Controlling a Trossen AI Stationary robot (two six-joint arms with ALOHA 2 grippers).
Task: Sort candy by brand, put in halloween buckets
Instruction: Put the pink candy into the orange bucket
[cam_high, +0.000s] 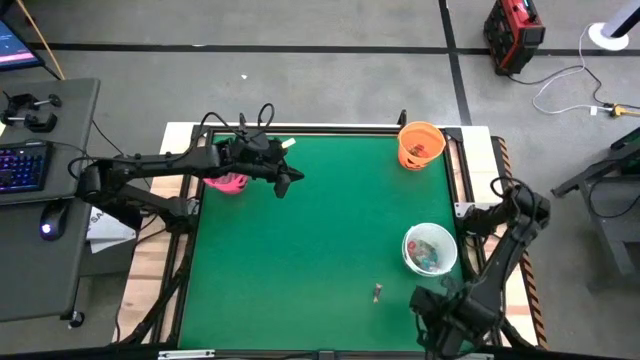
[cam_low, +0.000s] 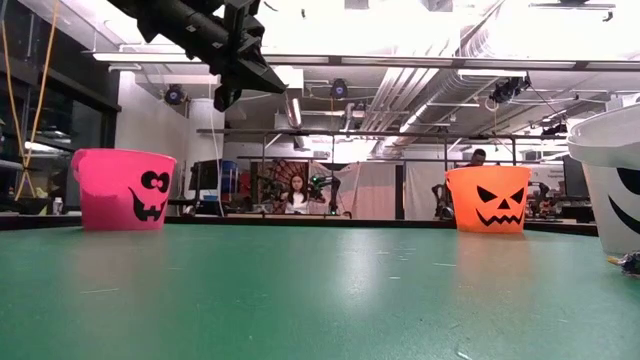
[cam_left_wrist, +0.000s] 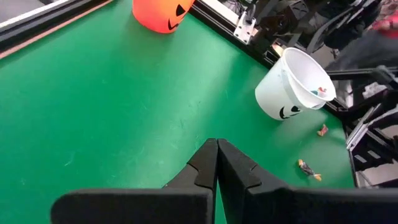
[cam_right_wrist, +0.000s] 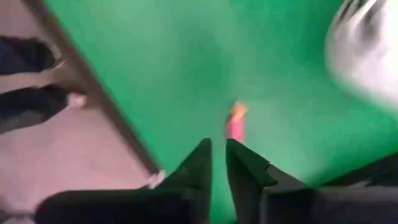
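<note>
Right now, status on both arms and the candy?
Left end effector shut, empty, near pink bucket. Right end effector nearly closed, empty. Two candies loose on table. Nothing blocking.

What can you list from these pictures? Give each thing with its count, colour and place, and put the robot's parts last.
table: one, green, centre.
pink bucket: one, far left edge, under the left arm.
orange bucket: one, far right corner.
white bucket: one, near right, sweets inside.
loose candy: one seen from above, near edge, left of the white bucket.
left gripper: shut, empty, raised beside the pink bucket.
right gripper: nearly shut, near right corner.
</note>
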